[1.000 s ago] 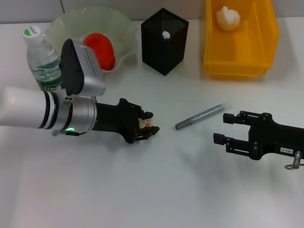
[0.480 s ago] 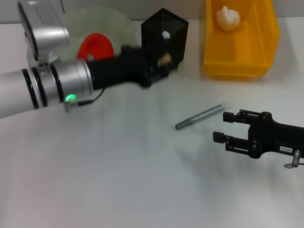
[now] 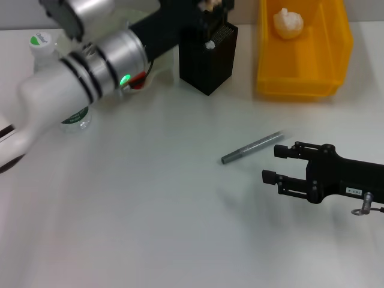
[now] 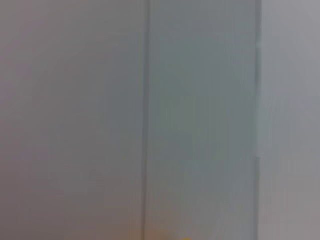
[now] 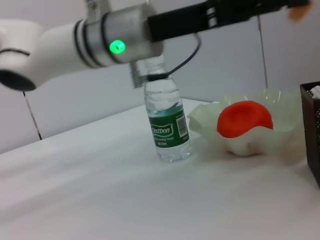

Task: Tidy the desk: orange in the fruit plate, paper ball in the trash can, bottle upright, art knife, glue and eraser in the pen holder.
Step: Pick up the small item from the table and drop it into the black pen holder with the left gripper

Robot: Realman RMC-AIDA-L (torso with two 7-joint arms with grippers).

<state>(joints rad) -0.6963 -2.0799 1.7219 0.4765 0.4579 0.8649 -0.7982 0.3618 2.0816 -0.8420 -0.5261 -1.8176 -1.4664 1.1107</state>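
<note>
We see the left gripper [image 3: 211, 5] raised over the black mesh pen holder [image 3: 207, 55] at 12 o'clock, its jaws closed on a small tan eraser [image 3: 209, 3]. The right gripper [image 3: 277, 164] hovers at 4 o'clock, jaws spread and empty, just beside the grey art knife [image 3: 252, 147] lying on the counter [image 3: 150, 204]. The bottle [image 5: 167, 125] stands upright near the fruit plate [image 5: 250, 131] holding the orange [image 5: 245, 119]. The paper ball [image 3: 288, 23] sits in the yellow bin [image 3: 300, 78].
</note>
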